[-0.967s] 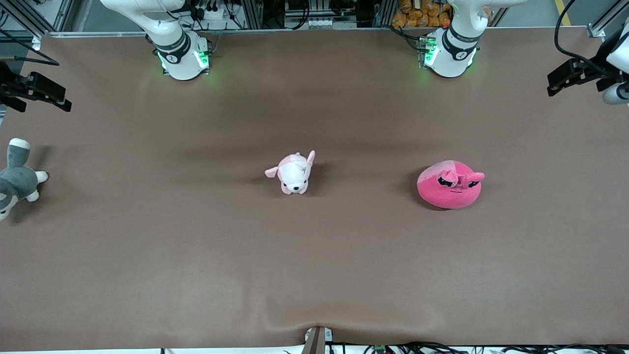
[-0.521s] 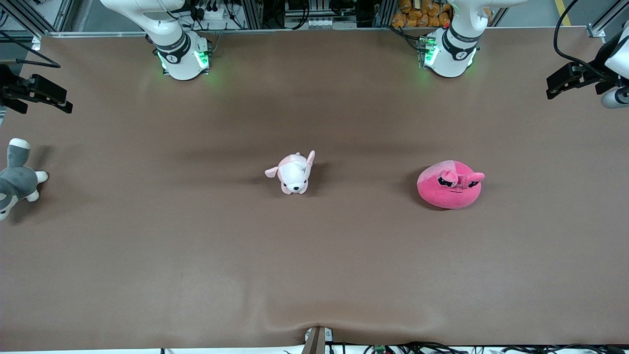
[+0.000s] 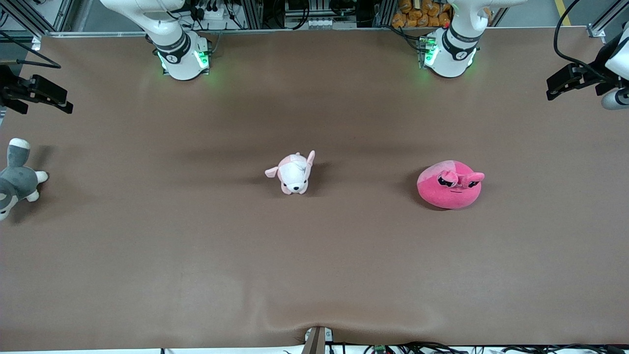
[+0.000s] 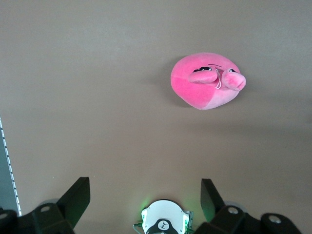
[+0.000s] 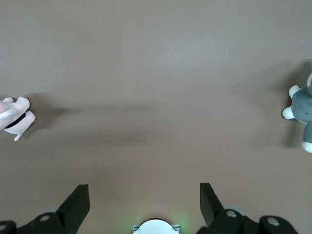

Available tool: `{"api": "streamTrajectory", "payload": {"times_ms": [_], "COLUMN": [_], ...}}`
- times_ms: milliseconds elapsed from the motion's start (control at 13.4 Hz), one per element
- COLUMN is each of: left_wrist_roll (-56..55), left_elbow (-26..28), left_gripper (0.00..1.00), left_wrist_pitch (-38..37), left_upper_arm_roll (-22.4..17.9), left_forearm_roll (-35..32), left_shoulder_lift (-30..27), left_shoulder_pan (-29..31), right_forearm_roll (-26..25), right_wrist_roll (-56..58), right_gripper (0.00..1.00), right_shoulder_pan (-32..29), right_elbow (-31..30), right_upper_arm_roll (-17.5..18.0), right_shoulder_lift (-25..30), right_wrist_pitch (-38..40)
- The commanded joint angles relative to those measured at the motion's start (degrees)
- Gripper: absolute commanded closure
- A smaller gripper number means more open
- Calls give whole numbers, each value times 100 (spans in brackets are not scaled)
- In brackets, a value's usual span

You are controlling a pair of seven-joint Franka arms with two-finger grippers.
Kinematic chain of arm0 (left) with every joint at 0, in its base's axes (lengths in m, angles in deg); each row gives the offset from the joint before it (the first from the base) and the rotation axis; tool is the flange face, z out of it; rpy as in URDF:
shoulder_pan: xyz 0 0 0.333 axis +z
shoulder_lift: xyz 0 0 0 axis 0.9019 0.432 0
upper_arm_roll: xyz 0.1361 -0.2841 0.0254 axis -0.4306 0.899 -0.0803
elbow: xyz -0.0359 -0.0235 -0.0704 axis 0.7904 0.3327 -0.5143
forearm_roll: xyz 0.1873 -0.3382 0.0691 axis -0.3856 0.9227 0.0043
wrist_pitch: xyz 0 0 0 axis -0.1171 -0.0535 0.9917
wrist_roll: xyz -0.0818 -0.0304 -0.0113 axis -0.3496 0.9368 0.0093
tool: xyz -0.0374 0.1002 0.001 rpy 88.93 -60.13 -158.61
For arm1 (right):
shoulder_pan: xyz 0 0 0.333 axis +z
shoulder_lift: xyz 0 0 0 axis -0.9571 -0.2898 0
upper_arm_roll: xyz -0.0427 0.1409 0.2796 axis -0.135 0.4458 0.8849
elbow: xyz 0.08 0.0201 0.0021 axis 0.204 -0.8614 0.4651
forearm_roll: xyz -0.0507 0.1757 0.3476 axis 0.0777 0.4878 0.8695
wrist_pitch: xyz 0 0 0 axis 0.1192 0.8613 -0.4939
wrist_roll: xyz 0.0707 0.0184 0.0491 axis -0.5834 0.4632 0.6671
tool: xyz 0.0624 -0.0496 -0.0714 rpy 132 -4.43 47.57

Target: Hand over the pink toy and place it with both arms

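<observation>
The brown table point(image 3: 314, 275) carries three plush toys, well apart from one another. The two arms rise from their bases and reach out high over the table's two ends: the left tool point(image 3: 565, 81) hangs above the left arm's end, the right tool point(image 3: 42, 93) above the right arm's end, and each wrist view shows its fingers spread wide with nothing between them. Neither has started down toward anything.

The pink toy point(image 3: 449, 186) lies flat on the table toward the left arm's end, face up, its two small ears point(image 4: 222, 78) sticking out from the rounded body. It looks soft and light, likely to squash under the fingers and not slip, and nothing about it seems fragile. A pinch across the middle of the body, fingers set on either flank, seems surer than grabbing an ear, and would leave part of the body free for the handover.

The pale puppy plush point(image 3: 293, 174) sits mid-table. The grey-and-white plush point(image 3: 14, 179) lies at the right arm's end.
</observation>
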Motion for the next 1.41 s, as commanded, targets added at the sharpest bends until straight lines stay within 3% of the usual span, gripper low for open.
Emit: {"api": "streamTrajectory", "payload": {"times_ms": [0, 1339], "left_wrist_roll": [-26, -17], "left_elbow": [-106, -53], "left_gripper": [0, 0], "left_wrist_pitch": [-29, -99], "left_upper_arm_roll": [18, -8], "left_forearm_roll": [-20, -12], "left_shoulder_lift": [8, 8], "left_shoulder_pan": [27, 89], "right_forearm_roll": [-167, -89], "right_wrist_roll": [-28, -142], "right_gripper": [0, 0], "right_shoulder_pan": [67, -143], "right_elbow": [94, 32], "right_upper_arm_roll": [69, 34], "right_shoulder_lift": [-91, -240], "right_wrist_pitch": [2, -77]}}
